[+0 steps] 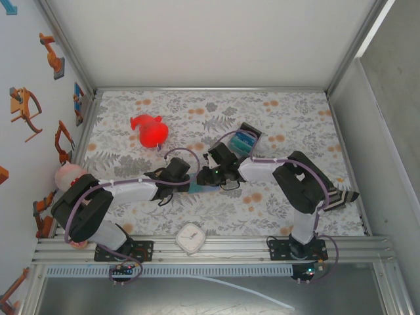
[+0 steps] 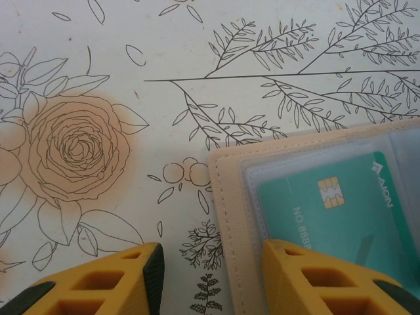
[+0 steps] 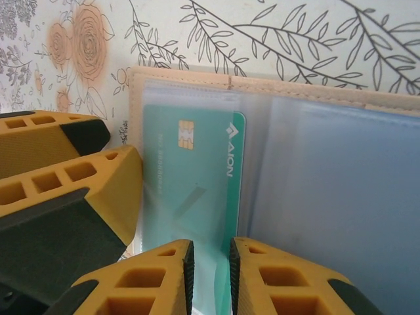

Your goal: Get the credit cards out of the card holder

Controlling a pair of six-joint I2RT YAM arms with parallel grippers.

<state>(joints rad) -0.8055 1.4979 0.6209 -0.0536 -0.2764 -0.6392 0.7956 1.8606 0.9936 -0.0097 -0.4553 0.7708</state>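
1. Step in hand: drawing out a card. The tan, stitched bifold card holder (image 3: pixel 295 88) lies open and flat on the floral-printed tablecloth (image 2: pixel 131 65), mid-table between the arms. A teal plastic credit card (image 3: pixel 197 164) with a gold chip sits in its clear sleeve.
2. Right gripper (image 3: pixel 211 256): yellow fingers drawn to a narrow slit over the card's near edge, not yet pinching it.
3. Left gripper (image 2: pixel 211 254): jaws apart, one finger (image 2: pixel 315 282) on the holder's border and the other over the cloth. This is judged to be a hold-down.
4. Next move: close the fingers, then a straight pull along the sleeve. The holder may drag or lift.
5. Surroundings: the red soft toy (image 1: pixel 149 131), black-edged blue-and-teal block (image 1: pixel 246 141) and white square clock (image 1: pixel 191 237) lie well apart. Only the left fingers, just beside the card, crowd the pull.
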